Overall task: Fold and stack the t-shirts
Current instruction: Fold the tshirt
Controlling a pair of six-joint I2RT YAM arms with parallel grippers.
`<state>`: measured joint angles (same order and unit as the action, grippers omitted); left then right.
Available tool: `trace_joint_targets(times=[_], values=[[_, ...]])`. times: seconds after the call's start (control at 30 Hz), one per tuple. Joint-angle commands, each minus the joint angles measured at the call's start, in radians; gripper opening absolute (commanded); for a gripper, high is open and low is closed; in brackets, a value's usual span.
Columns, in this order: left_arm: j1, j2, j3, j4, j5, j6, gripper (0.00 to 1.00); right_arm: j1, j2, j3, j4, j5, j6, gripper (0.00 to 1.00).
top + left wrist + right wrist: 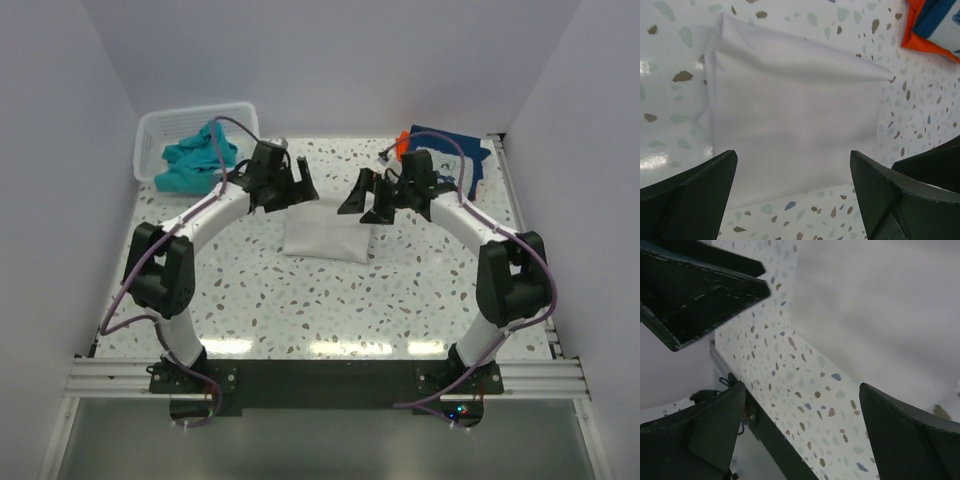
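Both the left end effector (300, 190) and right end effector (365, 205) are hanging with fingers spread wide, gripping nothing, well above the far edge of the white t-shirt (325, 238), which is lying folded into a smooth, pillowy rectangle on the speckled counter (300, 300). Coming down toward the near edge is probably wisest, and no fingertip is snagging the limp cloth; the crumpled teal t-shirt (195, 160) is waiting off to their left

White mesh basket (150, 140) — far-left corner, speckled table (330, 300)
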<state>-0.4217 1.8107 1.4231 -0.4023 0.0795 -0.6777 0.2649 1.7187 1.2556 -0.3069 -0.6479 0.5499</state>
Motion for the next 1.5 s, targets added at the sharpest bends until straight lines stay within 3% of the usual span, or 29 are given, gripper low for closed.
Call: trace_joint_targets(times=[0.0, 0.13, 0.27, 0.5, 0.9, 1.03, 1.2, 1.33, 1.47], values=[[-0.038, -0.030, -0.102, 0.103, 0.077, -0.034, 1.00, 0.080, -0.025, -0.071, 0.188, -0.068, 0.105, 0.99], [-0.057, -0.016, -0.167, 0.169, 0.141, -0.059, 1.00, 0.109, 0.011, -0.146, 0.302, -0.064, 0.183, 0.99], [-0.055, 0.013, -0.216, 0.206, 0.170, -0.068, 1.00, 0.108, 0.070, -0.170, 0.302, -0.059, 0.165, 0.99], [-0.055, 0.012, -0.308, 0.215, 0.143, -0.075, 1.00, 0.093, 0.136, -0.166, 0.135, 0.070, 0.025, 0.99], [-0.038, -0.043, -0.397, 0.191, 0.080, -0.063, 1.00, 0.050, 0.079, -0.305, 0.075, 0.178, -0.041, 0.99], [-0.038, -0.135, -0.397, 0.159, 0.075, -0.059, 1.00, 0.050, -0.014, -0.276, -0.001, 0.235, -0.096, 0.99], [-0.042, -0.363, -0.423, 0.126, 0.066, -0.051, 1.00, 0.053, -0.276, -0.210, -0.125, 0.293, -0.169, 0.99], [-0.042, -0.537, -0.441, 0.045, -0.036, -0.049, 1.00, 0.051, -0.442, -0.164, -0.190, 0.419, -0.197, 0.99], [-0.042, -0.658, -0.473, -0.027, -0.153, -0.075, 1.00, 0.051, -0.502, -0.188, -0.175, 0.580, -0.176, 0.99]])
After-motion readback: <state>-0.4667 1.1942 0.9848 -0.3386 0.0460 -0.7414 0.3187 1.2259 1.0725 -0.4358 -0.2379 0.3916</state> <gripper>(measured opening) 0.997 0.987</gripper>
